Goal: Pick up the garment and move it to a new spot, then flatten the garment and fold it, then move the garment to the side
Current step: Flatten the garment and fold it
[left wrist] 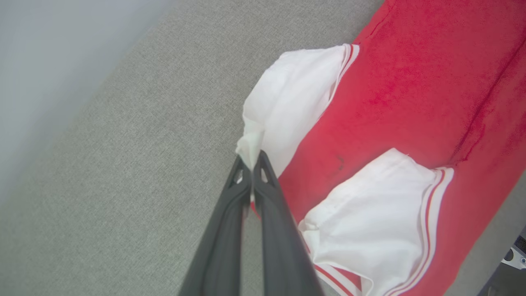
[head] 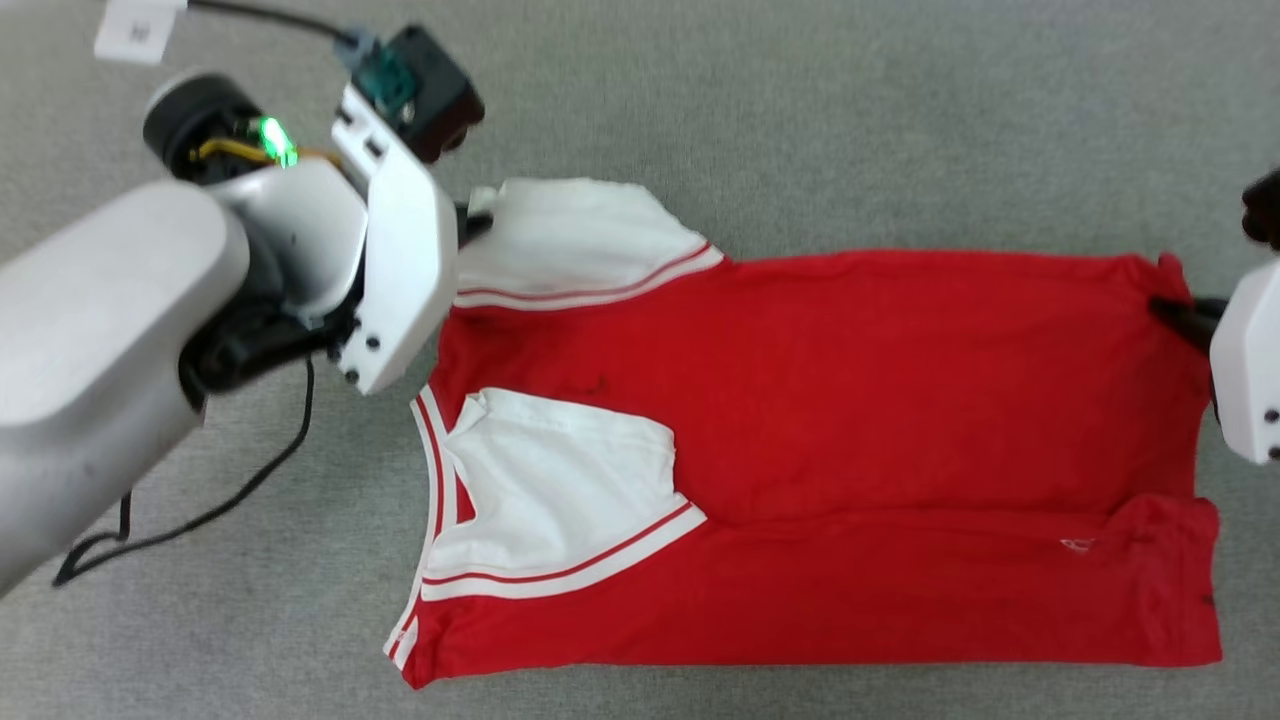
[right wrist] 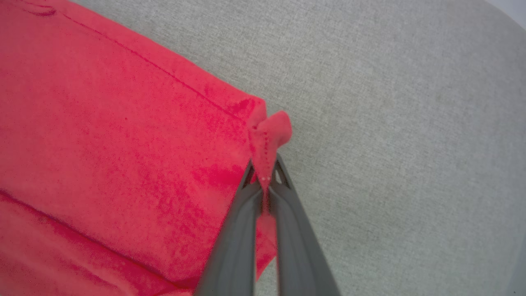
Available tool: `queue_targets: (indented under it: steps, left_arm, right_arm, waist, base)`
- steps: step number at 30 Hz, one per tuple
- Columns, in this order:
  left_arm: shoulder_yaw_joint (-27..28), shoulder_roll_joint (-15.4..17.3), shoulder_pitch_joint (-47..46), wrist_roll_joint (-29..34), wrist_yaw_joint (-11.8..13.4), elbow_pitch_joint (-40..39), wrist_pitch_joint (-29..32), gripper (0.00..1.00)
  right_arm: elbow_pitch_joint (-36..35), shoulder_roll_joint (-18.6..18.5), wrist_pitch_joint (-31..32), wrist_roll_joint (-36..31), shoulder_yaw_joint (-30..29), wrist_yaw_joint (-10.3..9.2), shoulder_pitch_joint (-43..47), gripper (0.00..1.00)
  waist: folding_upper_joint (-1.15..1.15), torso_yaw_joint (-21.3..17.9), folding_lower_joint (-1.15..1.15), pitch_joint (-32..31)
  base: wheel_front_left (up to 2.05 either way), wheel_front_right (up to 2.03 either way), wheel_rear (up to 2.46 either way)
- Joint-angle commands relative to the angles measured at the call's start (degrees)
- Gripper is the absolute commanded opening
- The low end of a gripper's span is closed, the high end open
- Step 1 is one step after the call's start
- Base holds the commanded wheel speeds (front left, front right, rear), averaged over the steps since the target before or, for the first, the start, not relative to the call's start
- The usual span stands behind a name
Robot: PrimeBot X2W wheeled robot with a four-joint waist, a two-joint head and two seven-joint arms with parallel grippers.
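Note:
The garment (head: 850, 400), a red shirt with white striped-trim sleeves, lies spread on the grey surface with its near long edge folded over. My left gripper (left wrist: 251, 158) is shut on the tip of the far white sleeve (left wrist: 287, 98); in the head view that gripper (head: 468, 225) sits at the shirt's upper left corner. My right gripper (right wrist: 265, 172) is shut on the far red hem corner (right wrist: 269, 135), which bunches up between the fingers; in the head view it (head: 1170, 312) reaches in from the right edge. A small white print shows on the upturned face.
A grey fabric surface (head: 800, 120) lies all around the shirt. A black cable (head: 200, 510) trails on it under my left arm. A pale wall or edge (left wrist: 45, 61) shows at the left of the left wrist view.

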Motion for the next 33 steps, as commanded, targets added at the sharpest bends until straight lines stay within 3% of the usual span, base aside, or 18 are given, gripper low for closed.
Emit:
queue_targets:
  steps: [1,10,16,20,28,29,30,31,33]
  left_arm:
    - [-0.11,0.53,1.24,-0.21,0.28,-0.42,-0.29,0.00]
    - [-1.96,7.19,13.85,-2.13,4.45,-10.04,-2.88,0.00]
    - [-3.00,9.60,23.25,-3.09,7.22,-14.07,-4.19,0.00]
    - [-3.24,9.62,28.35,-2.90,8.08,-14.40,-5.01,0.00]
    - [-3.47,5.85,33.57,-2.31,7.49,-9.25,-5.71,0.00]
    - [-3.50,5.49,33.82,-2.18,7.39,-8.48,-5.84,0.41]
    - [-3.45,5.16,33.83,-1.52,7.24,-7.78,-6.60,1.00]
    - [-3.13,4.92,33.92,-1.42,7.31,-7.35,-7.50,1.00]
    - [-2.49,5.03,33.99,-0.69,7.62,-6.96,-9.56,1.00]
  right_arm:
    - [-0.32,-0.59,-0.45,0.33,0.16,-0.05,1.14,0.00]
    - [-4.44,-3.75,-3.97,1.43,-0.05,-0.05,12.14,0.00]
    - [-5.52,-3.31,-5.37,2.25,-0.71,-0.05,18.91,0.00]
    - [-4.59,-2.29,-5.87,2.17,-0.74,-0.05,22.43,0.00]
    - [1.28,2.81,-6.41,0.68,2.32,-0.05,23.03,0.00]
    - [1.94,3.24,-6.85,0.22,2.77,-0.05,22.70,0.04]
    - [2.44,3.46,-7.62,0.12,2.78,-0.05,22.28,0.82]
    - [2.60,3.57,-8.52,0.17,2.62,-0.05,21.97,1.00]
    - [2.14,2.92,-10.49,0.03,2.05,-0.05,21.53,1.00]
  waist:
    - [0.00,-0.10,0.00,-2.66]
    - [0.00,-0.01,0.00,-8.42]
    - [0.00,0.15,0.00,-9.52]
    - [0.00,-0.04,0.00,-8.90]
    - [0.00,-0.65,0.00,-6.82]
    - [0.00,-0.68,0.00,-6.83]
    - [0.00,-0.70,0.00,-6.99]
    - [0.00,-0.72,0.00,-7.27]
    - [0.00,-0.75,0.00,-8.18]
  base:
    - [0.00,0.00,0.00]
    - [0.00,0.00,0.00]
    - [0.00,0.00,0.00]
    - [0.00,0.00,0.00]
    - [0.00,0.00,0.00]
    - [0.00,0.00,0.00]
    - [0.00,0.00,0.00]
    - [0.00,0.00,0.00]
    - [0.00,0.00,0.00]
